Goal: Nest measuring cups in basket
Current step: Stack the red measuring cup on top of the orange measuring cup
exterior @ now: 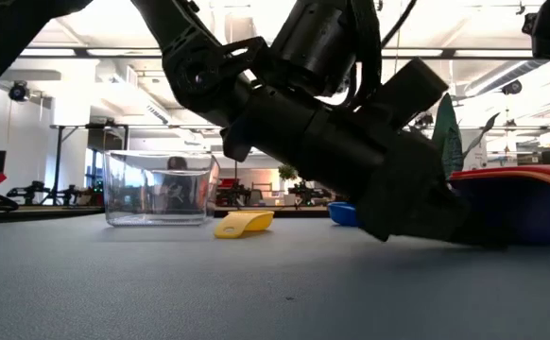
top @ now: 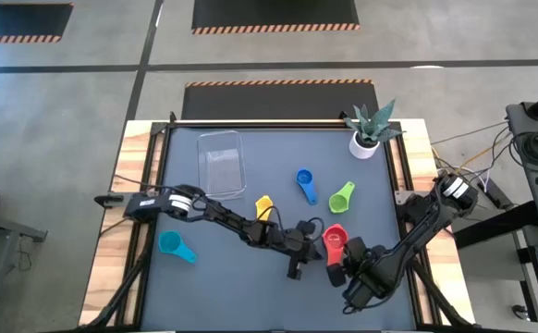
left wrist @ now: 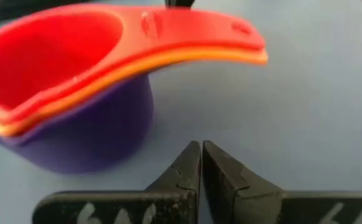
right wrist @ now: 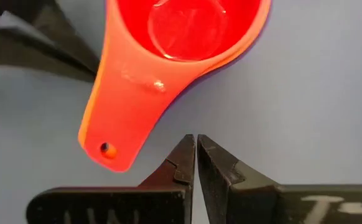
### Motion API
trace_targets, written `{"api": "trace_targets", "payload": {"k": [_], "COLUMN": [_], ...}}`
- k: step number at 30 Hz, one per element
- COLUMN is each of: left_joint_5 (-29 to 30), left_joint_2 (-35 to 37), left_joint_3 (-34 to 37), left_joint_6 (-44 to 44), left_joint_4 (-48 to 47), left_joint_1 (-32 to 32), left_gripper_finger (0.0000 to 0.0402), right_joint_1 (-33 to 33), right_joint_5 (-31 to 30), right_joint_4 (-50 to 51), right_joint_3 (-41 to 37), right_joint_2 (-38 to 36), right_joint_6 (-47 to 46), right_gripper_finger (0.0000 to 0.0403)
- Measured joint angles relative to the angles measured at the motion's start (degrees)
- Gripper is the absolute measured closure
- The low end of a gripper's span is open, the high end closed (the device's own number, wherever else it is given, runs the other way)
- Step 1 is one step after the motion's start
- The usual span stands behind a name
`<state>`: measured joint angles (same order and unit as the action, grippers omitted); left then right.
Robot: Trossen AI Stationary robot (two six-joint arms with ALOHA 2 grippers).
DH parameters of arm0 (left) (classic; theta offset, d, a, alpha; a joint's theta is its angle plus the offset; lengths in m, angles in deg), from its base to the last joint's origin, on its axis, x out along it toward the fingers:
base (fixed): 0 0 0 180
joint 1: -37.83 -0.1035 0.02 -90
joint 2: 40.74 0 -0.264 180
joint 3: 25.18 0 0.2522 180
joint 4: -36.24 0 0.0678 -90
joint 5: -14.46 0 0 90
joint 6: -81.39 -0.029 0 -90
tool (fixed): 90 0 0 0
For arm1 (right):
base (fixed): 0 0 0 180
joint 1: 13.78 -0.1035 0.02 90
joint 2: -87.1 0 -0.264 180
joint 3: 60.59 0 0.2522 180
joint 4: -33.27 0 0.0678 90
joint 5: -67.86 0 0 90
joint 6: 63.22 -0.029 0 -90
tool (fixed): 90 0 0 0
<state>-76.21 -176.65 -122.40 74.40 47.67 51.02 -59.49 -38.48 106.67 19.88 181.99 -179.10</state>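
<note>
Starting at the left of your table, the small teal plastic measuring cup (top: 171,244) lies alone near the front-left corner, well apart from everything else, so it is likely one of the last you will reach. Behind it, toward the back, sits the clear shallow rectangular plastic basket (top: 223,163), holding no cups yet. The small yellow plastic cup (top: 263,206) rests just beside the left arm's forearm.

Your left gripper (top: 296,268) is low over the mat at centre-front with its 2 fingers pressed together and gripping nothing; its wrist view shows the tips just short of the nested stack (left wrist: 75,81). That stack is 3 cups deep, a red cup (top: 334,240) inside an orange one inside a purple one (left wrist: 100,137), standing upright on the mat between the 2 grippers. I judge the pinched tips suit nudging or steadying the stack rather than lifting it.

Behind the stack, the blue plastic scoop (top: 305,184) and the green plastic scoop (top: 342,196) lie loose, near each other but not touching.

Your right gripper (top: 337,275) also has its fingers pressed together and empty, aimed at the stack's flat red handle (right wrist: 122,118) from just beside it. The white pot with a green plant (top: 365,141) stands at the back right, clear of the work.
</note>
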Motion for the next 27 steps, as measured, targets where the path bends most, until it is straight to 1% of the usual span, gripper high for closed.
{"api": "trace_targets", "payload": {"k": [6,12,18,27], "left_joint_5": [-0.4,-1.6,-1.4,-1.4], "left_joint_2": [2.8,3.1,3.1,3.1], "left_joint_3": [1.3,0.3,-0.9,-0.5], "left_joint_6": [0.0,0.7,1.1,1.8], "left_joint_4": [-4.7,-1.2,-1.1,-1.0], "left_joint_1": [0.4,1.0,0.8,1.0], "left_gripper_finger": [0.0402,0.0402,0.0402,0.0402], "right_joint_1": [0.0,0.0,0.0,0.0], "right_joint_5": [-0.9,-2.8,-2.8,-3.3], "right_joint_4": [-0.1,0.1,0.1,-0.4], "right_joint_3": [2.3,2.4,2.3,1.8], "right_joint_2": [0.0,-0.1,0.1,0.1], "right_joint_6": [7.6,13.0,14.6,14.5], "right_gripper_finger": [0.0394,0.0394,0.0394,0.0394]}}
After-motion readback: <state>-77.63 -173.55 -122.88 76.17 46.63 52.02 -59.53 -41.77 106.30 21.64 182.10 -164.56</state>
